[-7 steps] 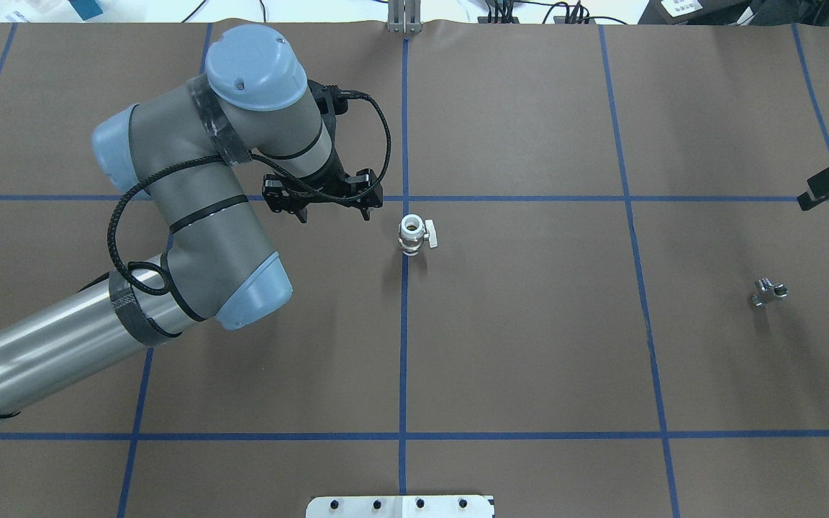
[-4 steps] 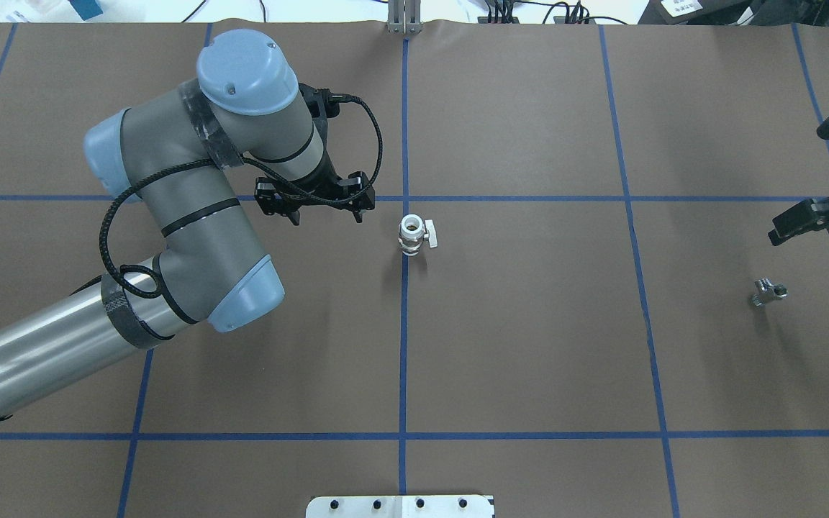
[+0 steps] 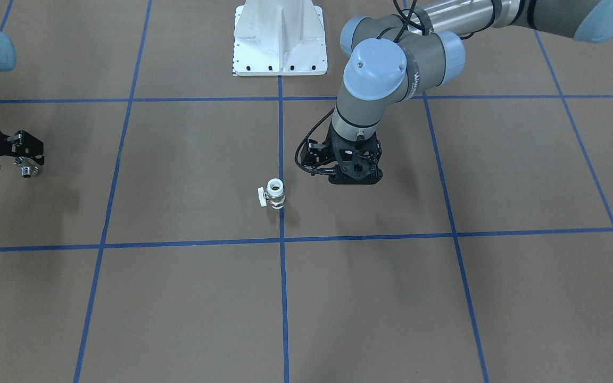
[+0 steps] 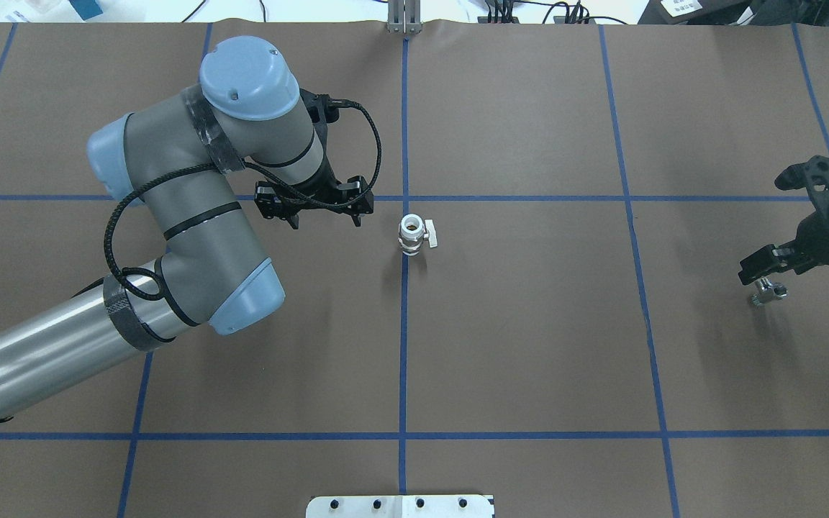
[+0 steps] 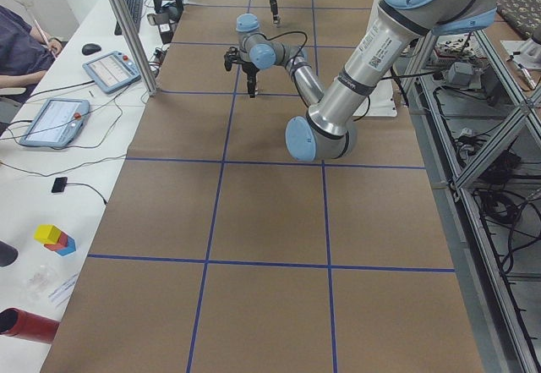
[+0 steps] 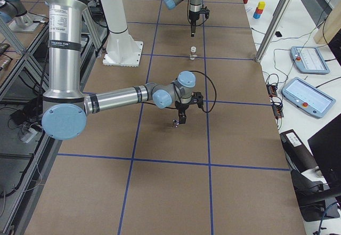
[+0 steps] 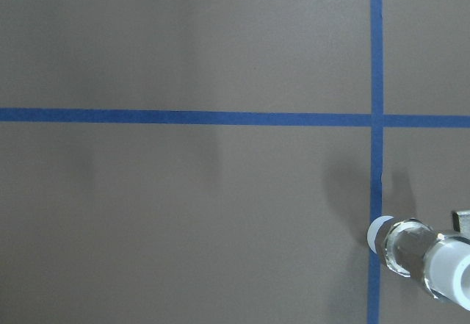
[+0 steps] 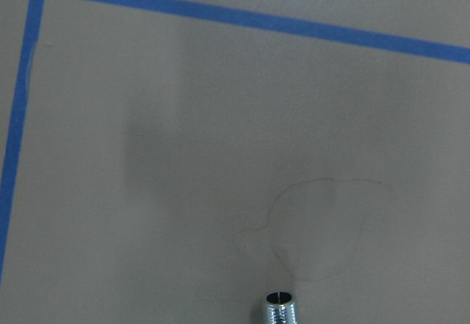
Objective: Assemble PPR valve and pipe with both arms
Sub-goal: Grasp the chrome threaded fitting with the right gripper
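The white PPR valve (image 4: 412, 235) stands upright on the brown table near the centre, open end up, handle to its right; it also shows in the front view (image 3: 274, 192) and at the lower right of the left wrist view (image 7: 426, 254). My left gripper (image 4: 323, 216) hangs open and empty just left of it, apart from it. The small chrome pipe (image 4: 767, 292) lies at the far right; it shows in the front view (image 3: 27, 169) and at the bottom edge of the right wrist view (image 8: 279, 309). My right gripper (image 4: 774, 265) hovers open just beyond and above the pipe, not holding it.
The white bolted pedestal (image 4: 400, 506) stands at the table's near edge, between the arms. Blue tape lines (image 4: 404, 324) grid the brown table. An operators' desk with tablets (image 5: 55, 119) runs along the table's far side.
My right gripper has come in from the table's right edge and down to the pipe. My left gripper has shifted slightly left, staying open beside the valve.
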Available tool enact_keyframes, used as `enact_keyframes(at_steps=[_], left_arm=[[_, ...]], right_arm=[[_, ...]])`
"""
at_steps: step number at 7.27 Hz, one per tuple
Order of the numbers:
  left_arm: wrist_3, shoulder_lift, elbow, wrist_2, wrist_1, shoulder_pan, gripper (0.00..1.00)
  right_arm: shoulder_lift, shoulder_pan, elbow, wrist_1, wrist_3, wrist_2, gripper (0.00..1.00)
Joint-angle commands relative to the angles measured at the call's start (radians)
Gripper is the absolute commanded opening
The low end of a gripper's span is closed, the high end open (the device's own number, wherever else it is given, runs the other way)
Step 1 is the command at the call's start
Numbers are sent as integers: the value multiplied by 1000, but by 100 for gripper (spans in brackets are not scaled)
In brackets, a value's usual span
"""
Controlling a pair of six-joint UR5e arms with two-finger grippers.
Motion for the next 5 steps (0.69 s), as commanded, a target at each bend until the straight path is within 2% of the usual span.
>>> enact_keyframes(at_steps=[1, 5], left_arm=[[-1, 0, 1, 0, 0, 2, 100], [-1, 0, 1, 0, -2, 2, 100]], right_arm=[[-4, -24, -7, 4, -2, -3, 97], [-25, -26, -19, 2, -74, -7, 94]])
